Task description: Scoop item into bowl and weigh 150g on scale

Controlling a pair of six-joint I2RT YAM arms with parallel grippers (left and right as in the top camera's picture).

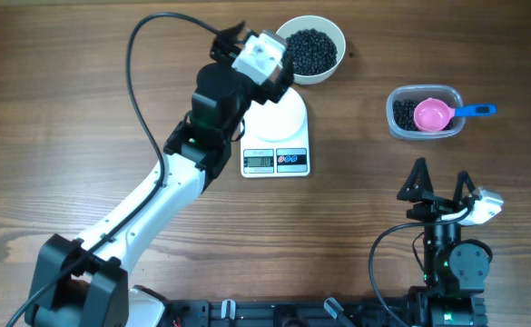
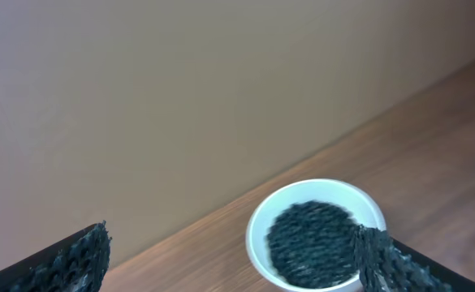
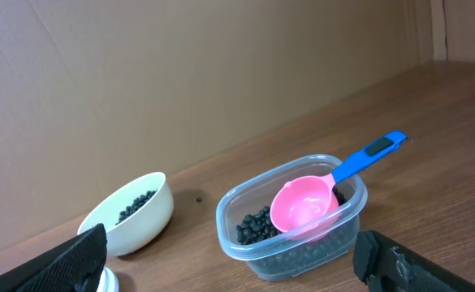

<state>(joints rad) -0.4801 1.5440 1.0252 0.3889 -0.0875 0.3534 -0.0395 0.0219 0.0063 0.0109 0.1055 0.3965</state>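
The white bowl [image 1: 341,56] stands on the table just behind the scale [image 1: 276,160], holding a heap of black beans [image 1: 312,50]. My left gripper [image 1: 267,54] hovers open over the scale's back edge, close to the bowl's left side. In the left wrist view the bowl [image 2: 257,235] and its beans [image 2: 312,237] lie beside the right fingertip [image 2: 381,261], and nothing sits between the jaws. My right gripper [image 1: 441,182] rests open at the front right, short of the clear tub [image 1: 394,123]. More beans [image 3: 257,225] lie in that tub [image 3: 245,243].
A pink scoop [image 1: 433,115] with a blue handle [image 1: 476,111] lies in the tub. The right wrist view shows the scoop [image 3: 304,204], the bowl [image 3: 144,223] to the left, and one stray bean [image 3: 198,197] on the table. A brown wall rises behind the table.
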